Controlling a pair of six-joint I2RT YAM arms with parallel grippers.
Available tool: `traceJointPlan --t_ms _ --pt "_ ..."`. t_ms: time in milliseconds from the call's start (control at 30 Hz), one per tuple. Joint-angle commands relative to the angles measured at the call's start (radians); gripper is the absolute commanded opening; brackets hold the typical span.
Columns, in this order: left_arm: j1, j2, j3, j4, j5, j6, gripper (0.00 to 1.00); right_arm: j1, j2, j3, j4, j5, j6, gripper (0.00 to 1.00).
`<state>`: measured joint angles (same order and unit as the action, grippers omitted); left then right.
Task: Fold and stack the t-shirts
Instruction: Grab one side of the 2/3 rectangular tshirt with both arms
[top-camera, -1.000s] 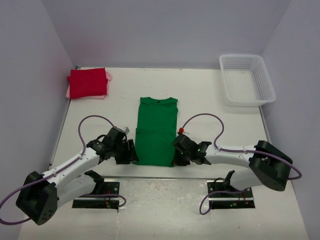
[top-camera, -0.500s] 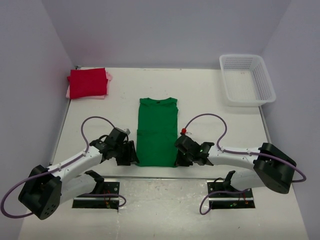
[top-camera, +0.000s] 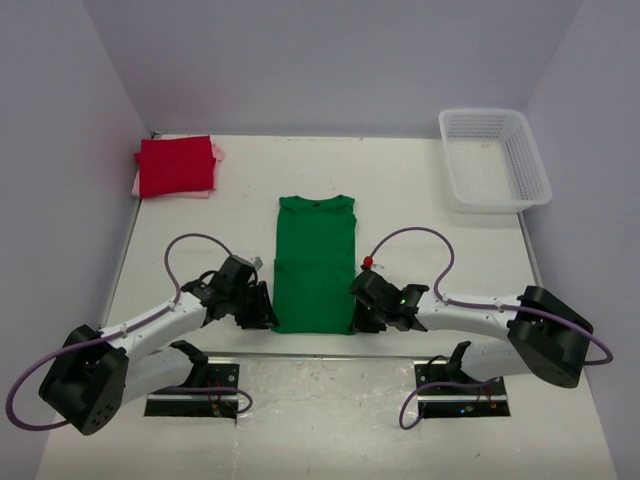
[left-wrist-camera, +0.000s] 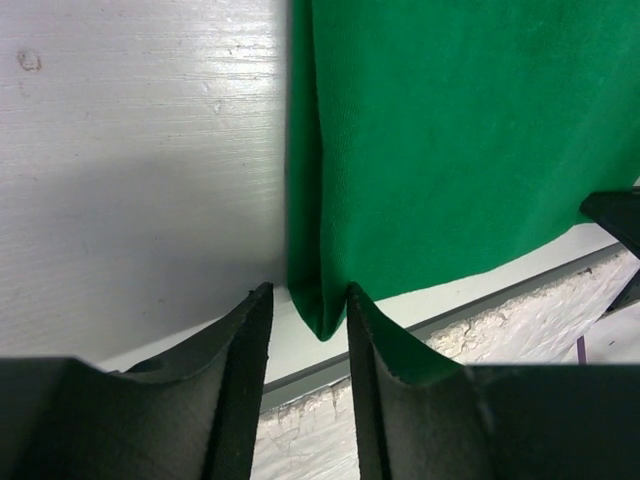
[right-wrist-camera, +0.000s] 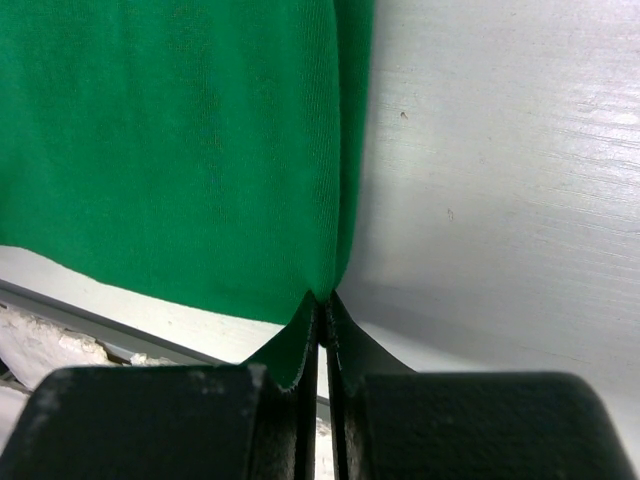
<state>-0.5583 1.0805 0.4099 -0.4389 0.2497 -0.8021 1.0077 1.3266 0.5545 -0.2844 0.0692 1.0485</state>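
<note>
A green t-shirt (top-camera: 315, 262) lies flat mid-table, folded into a long narrow strip with the collar at the far end. My left gripper (top-camera: 266, 312) is at its near left corner. In the left wrist view the fingers stand apart on either side of that corner (left-wrist-camera: 320, 310), with a gap between them; the gripper (left-wrist-camera: 308, 295) is open. My right gripper (top-camera: 359, 314) is at the near right corner, and in the right wrist view it (right-wrist-camera: 325, 300) is shut on the cloth (right-wrist-camera: 170, 130). A folded red t-shirt (top-camera: 175, 165) lies on a pink one (top-camera: 216, 154) at the far left.
A white mesh basket (top-camera: 495, 158) stands at the far right corner. Grey walls close in the table (top-camera: 420, 200) on three sides. The table's near edge and its metal strip (left-wrist-camera: 500, 300) run just on the near side of both grippers.
Both arms shifted slightly at the shirt's near hem. The left arm's elbow swung a little inward. The shirt's near end has shifted slightly to the right.
</note>
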Motion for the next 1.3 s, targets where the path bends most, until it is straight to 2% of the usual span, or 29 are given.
traceJointPlan --t_ms 0,133,233,267,333,400,567,667,733,933,1267 --pt "0.005 0.009 -0.048 0.008 -0.015 0.001 0.36 0.002 0.017 -0.018 -0.062 0.044 -0.013 0.0" --pt "0.005 0.032 -0.069 0.069 0.02 -0.008 0.28 0.002 0.016 -0.013 -0.071 0.047 -0.013 0.0" --pt "0.005 0.056 -0.094 0.121 0.068 -0.012 0.1 0.002 0.028 -0.008 -0.071 0.05 -0.018 0.0" --pt "0.005 0.064 -0.101 0.141 0.088 -0.016 0.0 0.002 0.034 -0.002 -0.075 0.053 -0.022 0.0" --pt "0.005 0.061 -0.126 0.206 0.15 -0.028 0.0 0.002 0.045 0.004 -0.078 0.055 -0.034 0.0" --pt "0.003 0.03 -0.129 0.197 0.163 -0.031 0.0 0.002 0.045 0.015 -0.091 0.064 -0.047 0.0" --pt "0.005 -0.199 -0.1 0.059 0.111 -0.049 0.0 0.003 -0.004 0.054 -0.147 0.104 -0.104 0.0" --pt "0.003 -0.279 -0.053 -0.046 0.071 -0.046 0.0 0.002 -0.018 0.088 -0.191 0.129 -0.133 0.0" --pt "0.001 -0.298 -0.033 -0.099 0.06 -0.039 0.0 0.003 -0.023 0.1 -0.206 0.121 -0.149 0.0" --pt "0.001 -0.355 -0.045 -0.116 0.095 -0.043 0.0 0.015 -0.081 0.107 -0.236 0.113 -0.15 0.0" --pt "0.0 -0.415 -0.008 -0.181 0.091 -0.025 0.0 0.078 -0.181 0.142 -0.332 0.181 -0.13 0.0"
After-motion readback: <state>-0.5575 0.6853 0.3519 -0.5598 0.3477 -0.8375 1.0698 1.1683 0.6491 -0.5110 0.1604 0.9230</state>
